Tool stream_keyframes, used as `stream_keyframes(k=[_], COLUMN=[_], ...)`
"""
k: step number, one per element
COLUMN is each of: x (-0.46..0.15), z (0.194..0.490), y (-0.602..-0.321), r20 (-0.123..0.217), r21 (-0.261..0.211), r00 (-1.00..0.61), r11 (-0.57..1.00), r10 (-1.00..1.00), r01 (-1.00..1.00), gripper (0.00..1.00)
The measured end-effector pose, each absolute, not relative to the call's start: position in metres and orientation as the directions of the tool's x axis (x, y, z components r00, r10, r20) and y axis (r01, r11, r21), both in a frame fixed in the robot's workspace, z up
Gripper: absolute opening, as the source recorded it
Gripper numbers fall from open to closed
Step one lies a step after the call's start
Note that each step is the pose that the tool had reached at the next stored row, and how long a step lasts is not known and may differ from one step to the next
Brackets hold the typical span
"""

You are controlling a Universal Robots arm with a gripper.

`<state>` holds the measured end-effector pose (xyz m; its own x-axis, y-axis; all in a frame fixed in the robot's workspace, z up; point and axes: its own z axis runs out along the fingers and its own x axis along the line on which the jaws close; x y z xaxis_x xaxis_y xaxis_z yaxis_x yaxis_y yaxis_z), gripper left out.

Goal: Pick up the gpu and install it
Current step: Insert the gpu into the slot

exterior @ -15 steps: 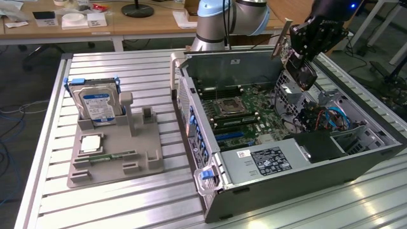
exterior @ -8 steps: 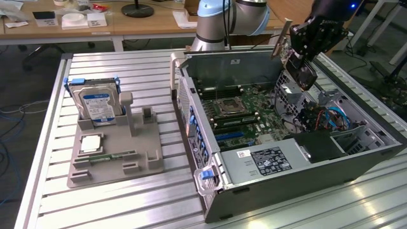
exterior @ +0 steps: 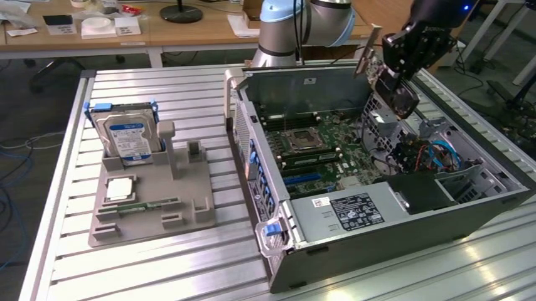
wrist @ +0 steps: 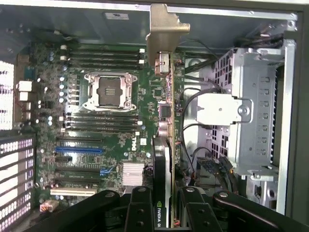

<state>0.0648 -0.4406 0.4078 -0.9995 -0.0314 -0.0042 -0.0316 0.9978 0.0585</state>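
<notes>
Slotted aluminium table [exterior: 167, 263] carries an open grey metal computer case [exterior: 393, 251] lying on its side, with a green motherboard [exterior: 322, 144] exposed inside. The black robot gripper [exterior: 400, 74] hangs above the case's far end. Its jaws pinch the gpu [exterior: 393, 94], a thin green circuit-board card with a black cooler block and a silver metal end bracket. In the wrist view the gpu [wrist: 166, 96] stands edge-on over the motherboard [wrist: 120, 140], clear of the case floor, between the gripper [wrist: 165, 205] fingers [wrist: 140, 208]. To the exterior view's left of the case, well apart from it, a grey moulded holder [exterior: 150, 219] keeps a silver hard drive [exterior: 127, 135] upright.
</notes>
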Motion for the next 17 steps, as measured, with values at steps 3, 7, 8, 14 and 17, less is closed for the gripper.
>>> stream_keyframes(k=[3, 7, 8, 14, 17], x=[0.0648, 0.0649, 0.0648, 0.0647, 0.0647], z=[0.4077, 0.4076, 0.4076, 0.4076, 0.4076], y=[-0.4406, -0.4406, -0.4406, -0.4406, -0.4406], r20=[-0.004, -0.004, -0.004, -0.004, -0.004], r21=[0.059, 0.059, 0.058, 0.058, 0.058], r00=[-0.996, -0.987, -0.984, -0.960, -0.944], r11=[0.995, 0.986, 0.983, 0.958, 0.942], r10=[-0.085, -0.158, -0.176, -0.281, -0.331], r01=[-0.085, -0.158, -0.176, -0.281, -0.330], gripper=[0.27, 0.27, 0.27, 0.27, 0.27])
